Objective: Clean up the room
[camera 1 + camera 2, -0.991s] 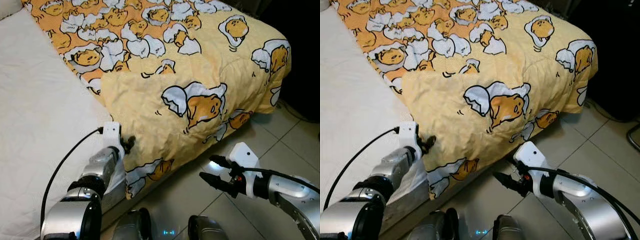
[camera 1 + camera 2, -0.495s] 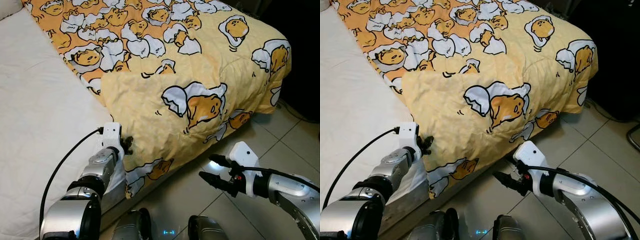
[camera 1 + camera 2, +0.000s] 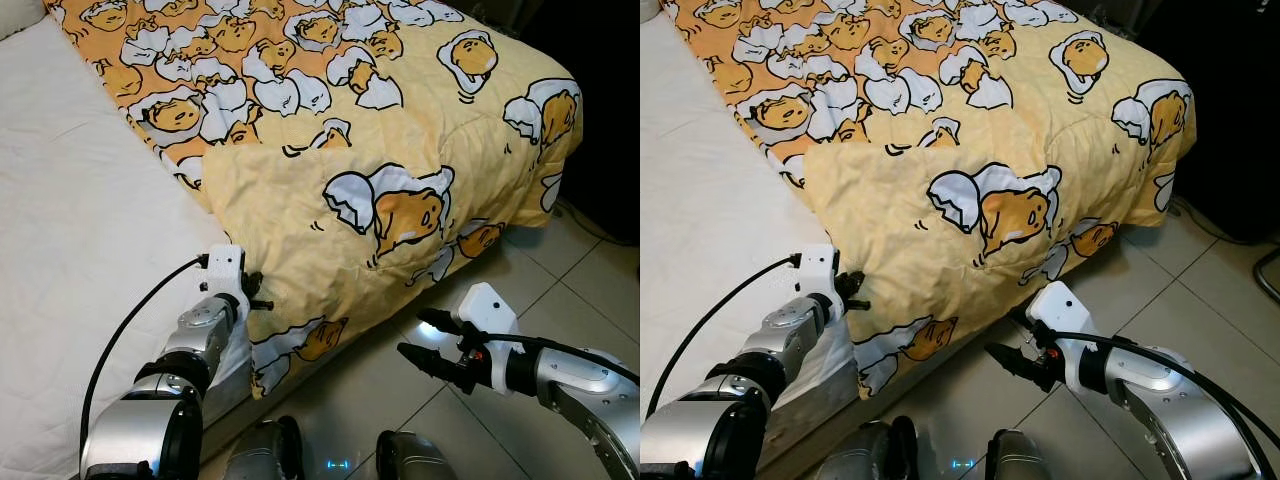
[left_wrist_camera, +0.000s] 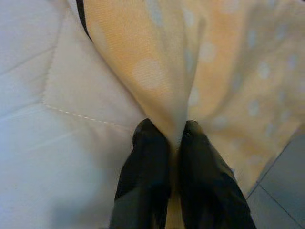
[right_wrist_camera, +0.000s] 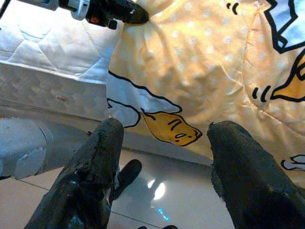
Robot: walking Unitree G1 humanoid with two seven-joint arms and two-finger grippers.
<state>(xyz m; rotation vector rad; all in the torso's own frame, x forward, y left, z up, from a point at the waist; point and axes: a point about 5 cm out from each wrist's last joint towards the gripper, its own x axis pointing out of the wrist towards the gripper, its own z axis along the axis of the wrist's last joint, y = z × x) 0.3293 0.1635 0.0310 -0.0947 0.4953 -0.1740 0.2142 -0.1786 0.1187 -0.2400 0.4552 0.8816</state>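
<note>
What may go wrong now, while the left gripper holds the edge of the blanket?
The left gripper pinches only a thin fold of the blanket, so the fabric may slip out when pulled. The blanket's corner hangs over the mattress towards the floor; the open right gripper could snag it.

Kept the left tool nearly still at the mattress edge, fingers pinched on the hem of the yellow quilt. Held that hem nearly in place with it. Shifted the right tool barely, over the floor tiles.
</note>
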